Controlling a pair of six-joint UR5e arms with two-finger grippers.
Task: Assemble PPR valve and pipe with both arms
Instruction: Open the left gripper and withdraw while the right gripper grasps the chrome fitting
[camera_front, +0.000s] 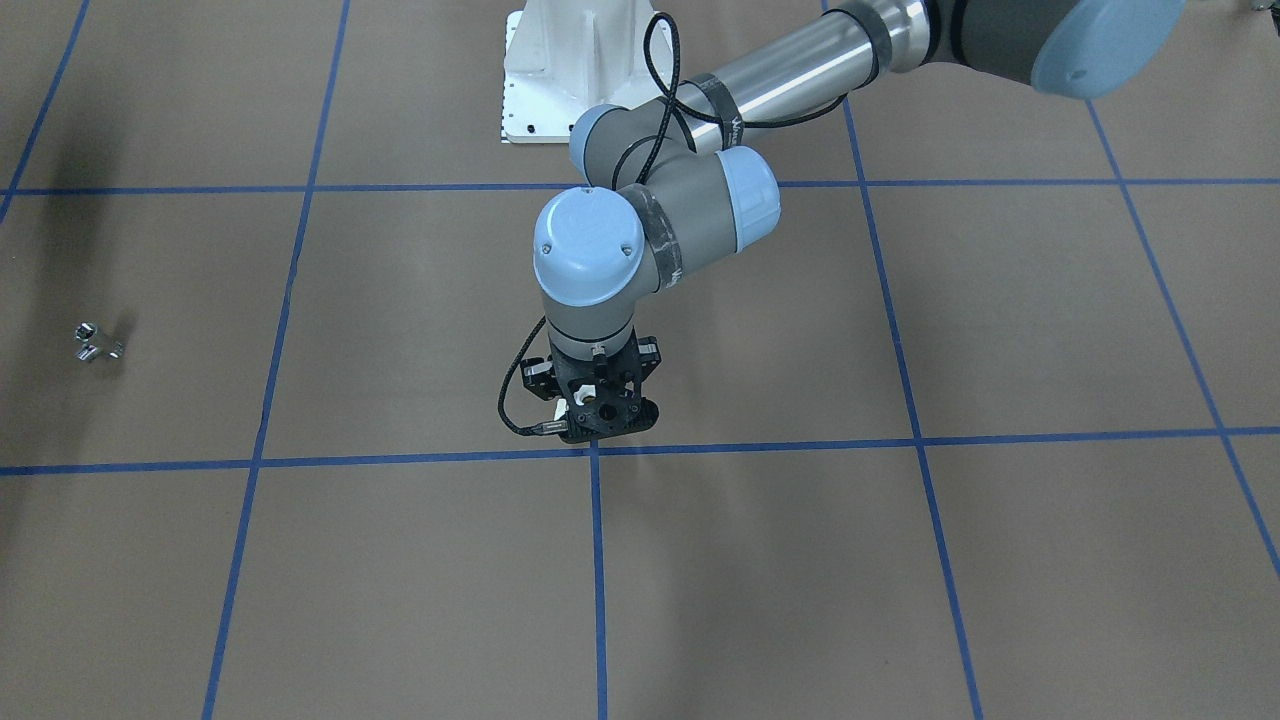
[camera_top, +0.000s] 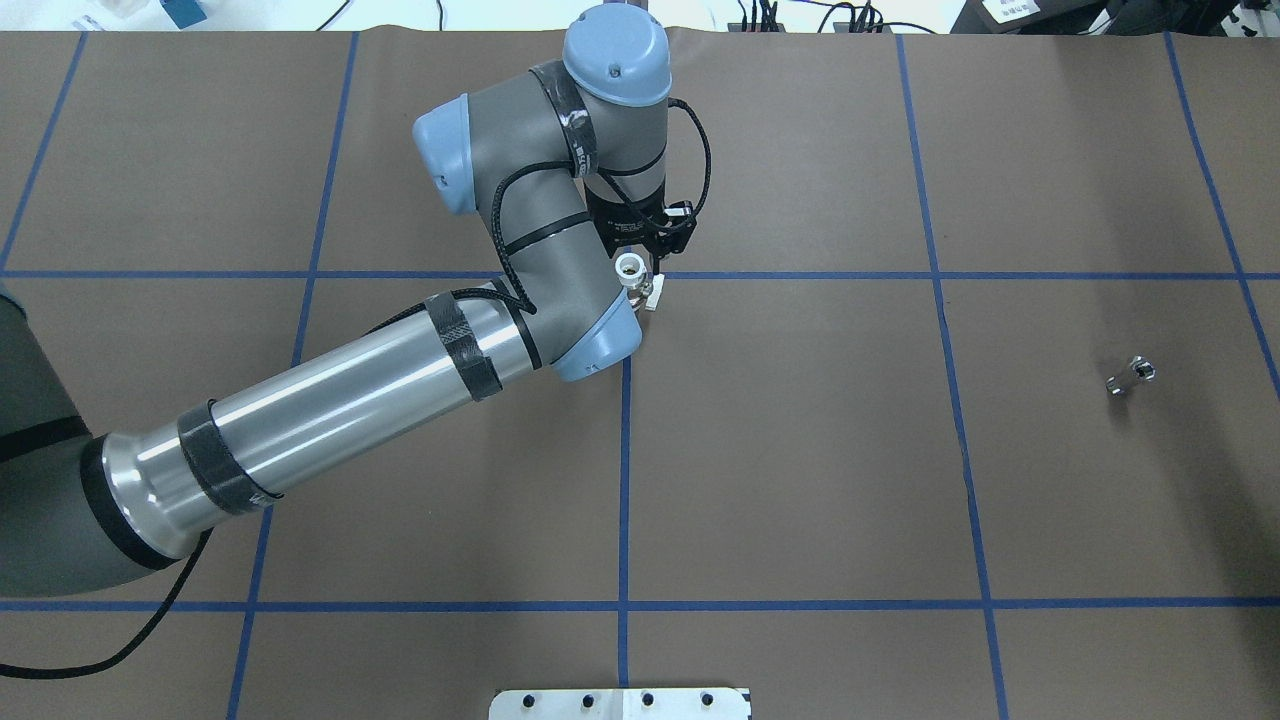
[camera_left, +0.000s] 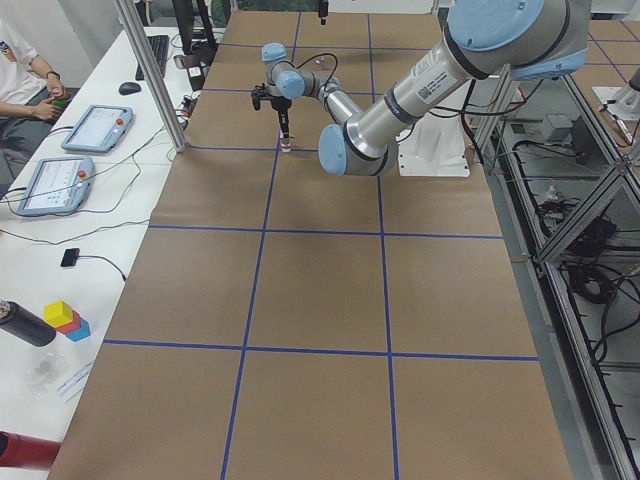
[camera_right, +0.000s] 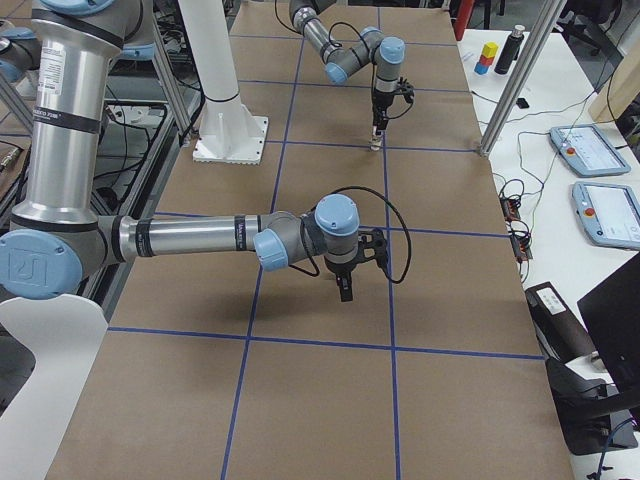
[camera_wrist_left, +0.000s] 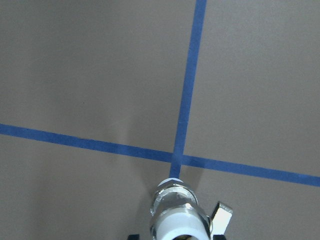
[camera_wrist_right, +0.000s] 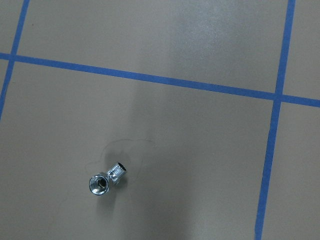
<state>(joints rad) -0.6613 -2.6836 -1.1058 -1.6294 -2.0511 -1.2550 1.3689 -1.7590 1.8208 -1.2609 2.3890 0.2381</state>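
Observation:
My left gripper is opening above the PPR valve, which has a white ring end, a metallic middle and a small side lever. The valve stands upright on the table, at a crossing of blue tape lines. The valve fills the bottom of the left wrist view. The pipe, a tiny chrome fitting, lies alone on the brown table far off at my right; it also shows in the front view and the right wrist view. My right gripper shows only in the exterior right view and at the top edge of the left view, hanging over the table; I cannot tell whether it is open or shut.
The white pedestal stands at the robot's side of the table. Blue tape lines grid the brown paper. At the operators' side stand a metal post and a white bench with tablets.

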